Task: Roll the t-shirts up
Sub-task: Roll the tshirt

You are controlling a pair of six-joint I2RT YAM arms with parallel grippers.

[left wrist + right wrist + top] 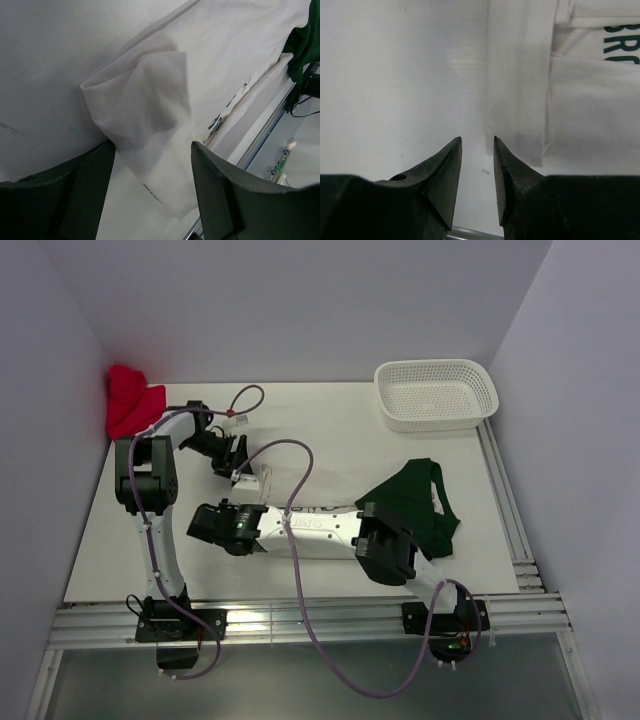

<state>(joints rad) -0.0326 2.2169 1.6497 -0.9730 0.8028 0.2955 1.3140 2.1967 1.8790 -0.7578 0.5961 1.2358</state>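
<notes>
Left claw: released, fingers spread wide either side of a raised fold of the off-white t-shirt, not pinching it.
Right claw: released, tips parted by a narrow gap with nothing in it, above bare counter just beside the off-white shirt's folded edge.
Off-white t-shirt: spread on the counter toward the near edge, under both arms, dark lettering showing.
Dark green t-shirt: bunched right of centre, partly behind the right arm.
Basket: white, far right corner.
Red cloth: heaped in the far left corner.
</notes>
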